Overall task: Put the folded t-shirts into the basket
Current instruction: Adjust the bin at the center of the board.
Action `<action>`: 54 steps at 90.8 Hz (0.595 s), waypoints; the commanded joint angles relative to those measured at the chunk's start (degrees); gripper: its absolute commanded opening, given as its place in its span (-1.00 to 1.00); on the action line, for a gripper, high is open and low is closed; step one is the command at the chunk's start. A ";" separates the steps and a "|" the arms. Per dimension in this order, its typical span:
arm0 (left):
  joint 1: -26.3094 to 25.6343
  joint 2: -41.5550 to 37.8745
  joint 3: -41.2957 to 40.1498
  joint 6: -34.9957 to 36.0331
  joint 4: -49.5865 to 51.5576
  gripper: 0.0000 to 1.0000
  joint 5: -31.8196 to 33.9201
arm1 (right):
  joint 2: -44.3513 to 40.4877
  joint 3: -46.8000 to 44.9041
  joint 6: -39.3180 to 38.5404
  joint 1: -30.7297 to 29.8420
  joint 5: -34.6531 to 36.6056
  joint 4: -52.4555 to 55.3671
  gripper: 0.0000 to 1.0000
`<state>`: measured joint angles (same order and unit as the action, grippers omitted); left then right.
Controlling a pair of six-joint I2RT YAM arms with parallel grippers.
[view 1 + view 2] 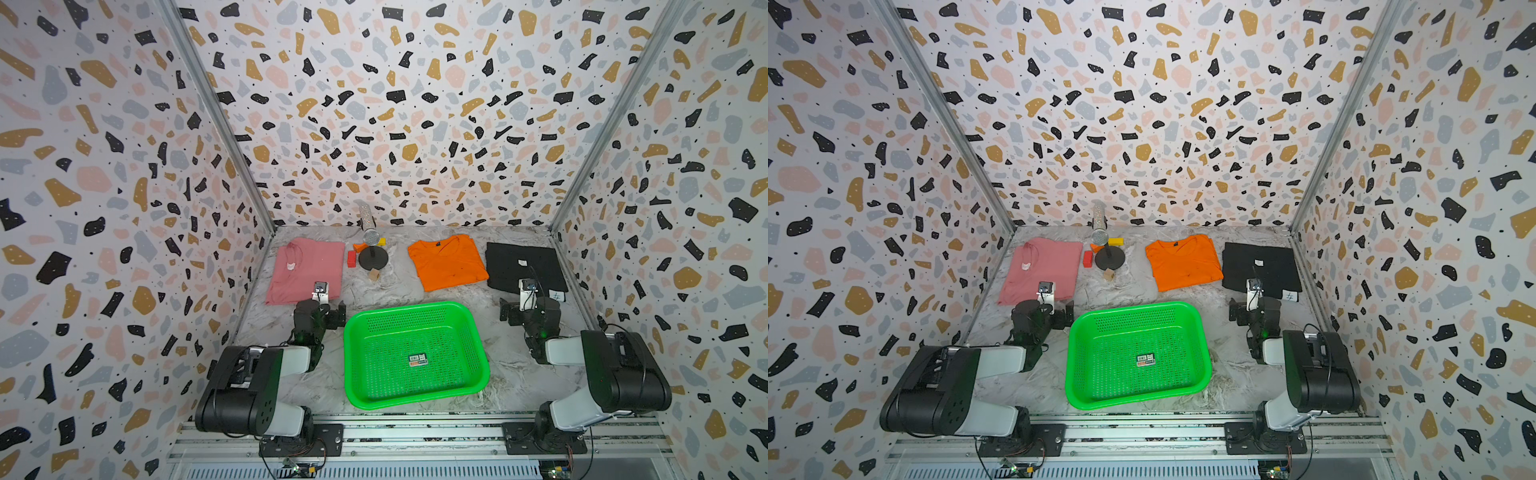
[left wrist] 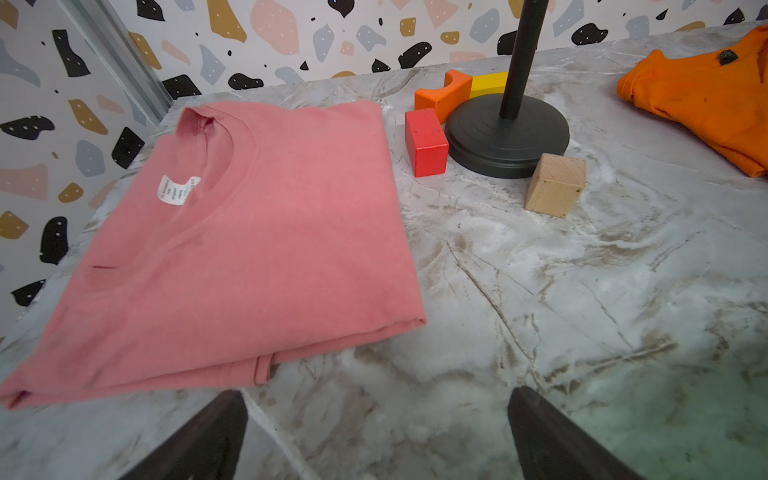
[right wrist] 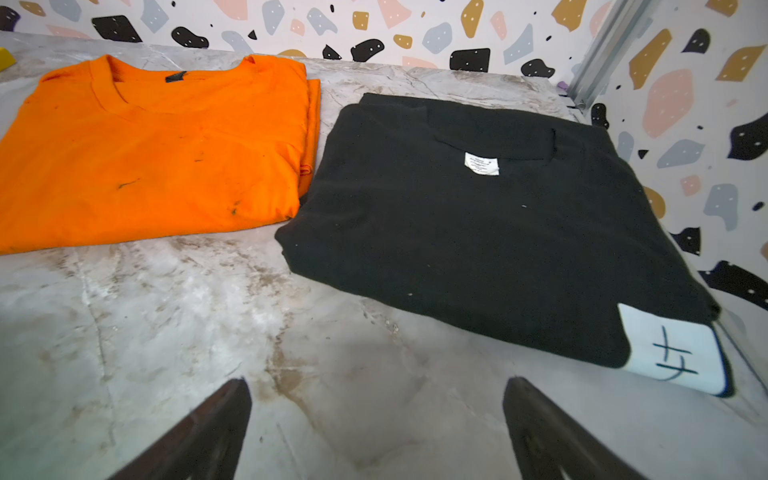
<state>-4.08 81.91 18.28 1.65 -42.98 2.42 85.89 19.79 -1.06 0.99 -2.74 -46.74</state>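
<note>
While scanning marble table, found pink t-shirt at far-left corner, orange t-shirt along far edge, black t-shirt at far-right corner, green basket by middle of near edge. Saw left gripper, right gripper fingers spread wide, gripping nothing.

A robotics lab test cell. Printed terrazzo-pattern wall panels box in a marble-look surface on three sides, joined by bare aluminium corner posts. The left arm and right arm are bolted to a slotted aluminium rail, with loose wiring and a small circuit board exposed in front.
</note>
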 commanded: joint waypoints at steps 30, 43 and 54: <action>4.73 -5.27 28.75 -1.35 49.26 1.00 -28.11 | -17.61 32.74 33.99 -0.08 9.50 62.94 1.00; 5.22 -3.90 39.23 0.41 67.08 1.00 -38.79 | -12.71 38.72 33.90 -1.16 -11.06 67.55 0.99; 5.22 -2.47 45.05 6.45 79.57 1.00 -43.44 | -8.69 45.52 27.03 -9.64 -6.53 82.59 0.96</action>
<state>0.75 77.80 59.51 2.44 17.19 -30.79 74.17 60.25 28.34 -2.22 -6.00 16.23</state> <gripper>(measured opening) 0.998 0.991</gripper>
